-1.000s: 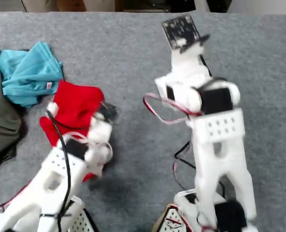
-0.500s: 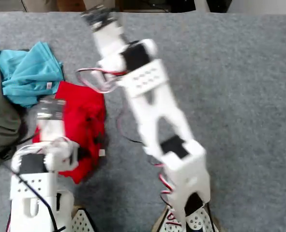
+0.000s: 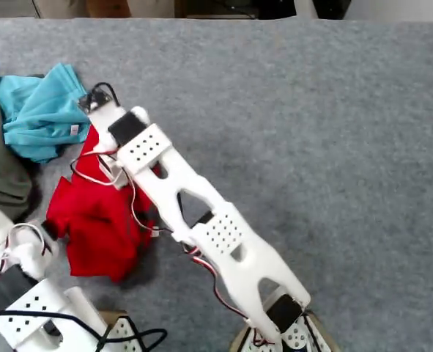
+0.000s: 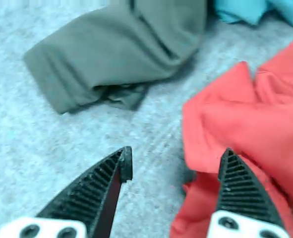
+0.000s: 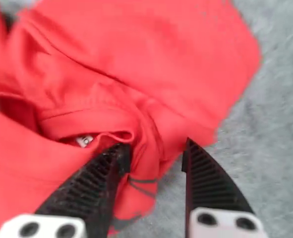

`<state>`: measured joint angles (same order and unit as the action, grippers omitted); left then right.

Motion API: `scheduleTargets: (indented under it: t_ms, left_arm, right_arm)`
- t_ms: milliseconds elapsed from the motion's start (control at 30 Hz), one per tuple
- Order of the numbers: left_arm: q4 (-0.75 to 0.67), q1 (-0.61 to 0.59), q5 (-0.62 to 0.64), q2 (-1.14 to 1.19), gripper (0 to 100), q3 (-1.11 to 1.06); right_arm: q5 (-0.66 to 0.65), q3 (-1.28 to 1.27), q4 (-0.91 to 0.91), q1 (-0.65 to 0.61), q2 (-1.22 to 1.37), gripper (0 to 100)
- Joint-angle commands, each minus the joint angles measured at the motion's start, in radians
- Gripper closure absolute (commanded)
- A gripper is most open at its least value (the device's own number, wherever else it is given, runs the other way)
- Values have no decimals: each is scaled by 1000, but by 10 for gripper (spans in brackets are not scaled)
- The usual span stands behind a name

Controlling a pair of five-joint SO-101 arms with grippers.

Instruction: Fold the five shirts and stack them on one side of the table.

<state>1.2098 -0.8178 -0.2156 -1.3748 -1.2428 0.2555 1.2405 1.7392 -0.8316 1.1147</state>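
Red shirt [image 5: 136, 64] crumpled beneath right pincer [image 5: 155, 148], cloth between its parted jaws.

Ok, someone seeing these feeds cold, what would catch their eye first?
The crumpled red shirt on the left of the table stands out first, with the right arm stretched diagonally across to it and the right gripper open at its collar. Next to it a teal shirt and an olive shirt lie unfolded, and the left gripper hangs open between olive and red.
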Motion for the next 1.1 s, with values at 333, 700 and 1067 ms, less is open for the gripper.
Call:
scheduleTargets:
  t_ms: [333, 700, 1067]
  left_arm:
    - [-141, -169, 6, -13, 714, -44]
    - [-198, -189, 5, -10, 714, -91]
    - [-196, -133, 5, -7, 714, -109]
  right_arm:
    - [17, 48, 46, 245, -35, 994]
    - [-58, -193, 48, 469, -328, 994]
    - [-261, -989, 38, 863, -803, 994]
